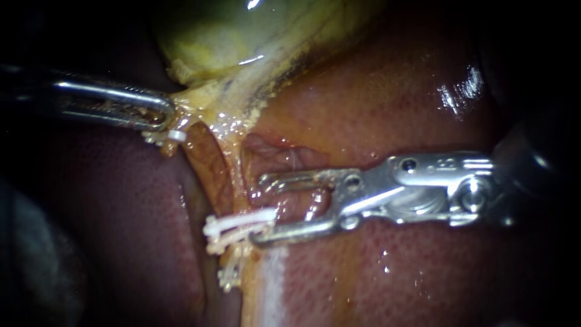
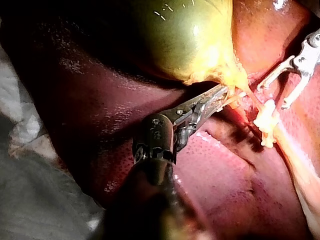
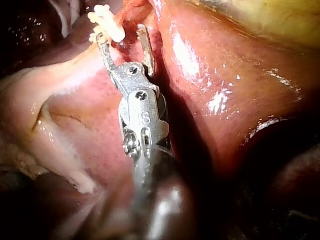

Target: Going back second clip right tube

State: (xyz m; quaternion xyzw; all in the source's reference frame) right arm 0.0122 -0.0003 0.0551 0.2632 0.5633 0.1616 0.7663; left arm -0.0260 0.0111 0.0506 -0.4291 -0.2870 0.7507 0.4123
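The yellow-green gallbladder [image 1: 230, 30] narrows to a pale neck, and my left instrument [image 1: 166, 115] is shut on that neck tissue and holds it to the left. In the left wrist view, the left instrument [image 2: 222, 95] shows the same hold. A thin tube [image 1: 237, 181] runs down from the neck. White clips [image 1: 236, 229] sit across it lower down. My right instrument [image 1: 259, 209] stands open and empty, its lower jaw touching the clips' ends. The right wrist view shows the right instrument [image 3: 121, 31] spread just short of the clips [image 3: 107, 20].
Glossy red-brown liver [image 1: 393, 103] lies all around and under both instruments. A small white piece [image 1: 177, 136] sits just below the left jaws. More white clip material [image 1: 230, 275] shows lower on the tube. A pale band of tissue [image 1: 272, 284] runs downward.
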